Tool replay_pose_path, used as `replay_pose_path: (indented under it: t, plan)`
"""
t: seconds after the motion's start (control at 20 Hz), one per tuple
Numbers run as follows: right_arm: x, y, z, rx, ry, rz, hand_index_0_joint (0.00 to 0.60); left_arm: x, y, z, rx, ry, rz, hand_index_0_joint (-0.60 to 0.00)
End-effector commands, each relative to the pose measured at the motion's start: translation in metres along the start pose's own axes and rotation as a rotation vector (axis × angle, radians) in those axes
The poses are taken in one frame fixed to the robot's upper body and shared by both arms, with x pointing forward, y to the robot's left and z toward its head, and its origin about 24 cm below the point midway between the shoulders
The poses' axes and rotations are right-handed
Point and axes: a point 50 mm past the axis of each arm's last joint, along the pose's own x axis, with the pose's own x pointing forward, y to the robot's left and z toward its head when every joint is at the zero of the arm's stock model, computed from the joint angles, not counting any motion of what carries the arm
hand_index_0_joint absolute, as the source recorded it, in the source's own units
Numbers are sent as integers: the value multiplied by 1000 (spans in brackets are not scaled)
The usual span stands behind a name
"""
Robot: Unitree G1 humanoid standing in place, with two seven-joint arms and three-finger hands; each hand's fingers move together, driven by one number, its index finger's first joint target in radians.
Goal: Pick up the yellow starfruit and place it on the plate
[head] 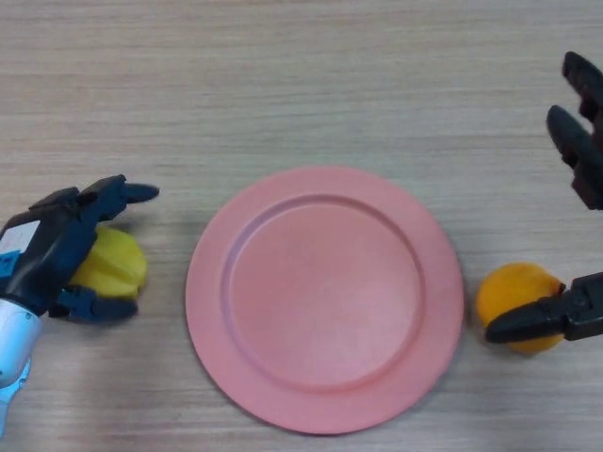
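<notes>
With left hand [52,250] fingers curled round the starfruit [115,264] at the surface's left edge, the grasp step is in hand. Next: lift, carry right onto the plate [325,299]. Right hand [579,231] idle, fingers spread beside an orange fruit [513,297].

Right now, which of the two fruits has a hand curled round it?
The yellow starfruit left of the pink plate: the left hand curls round it. The orange fruit on the right only lies beside the open right hand.
</notes>
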Motion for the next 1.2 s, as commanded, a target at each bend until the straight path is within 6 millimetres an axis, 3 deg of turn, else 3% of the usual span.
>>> replay_pose_path:
  t: [0.05,0.3,0.4,0.6,0.7,0.85,1.2]
  plan:
    - [-6,-15,33,-141,-218,-89,0,4,40,4,32,-66,212,-600]
    - [-6,-14,33,-132,-216,-89,0,3,46,12,76,-119,265,-600]
    - [-7,-15,35,-126,-210,-86,0,3,59,17,89,-120,326,-600]
    - [-7,-16,36,-135,-223,-102,0,1,67,49,51,-197,332,-600]
    - [-8,-16,35,-133,-218,-100,0,-2,60,70,18,-259,317,-600]
    - [-9,-16,37,-121,-214,-99,0,-9,27,99,-50,-337,114,-600]
    - [-13,-16,39,-119,-219,-93,0,-16,-12,117,59,-449,-171,-600]
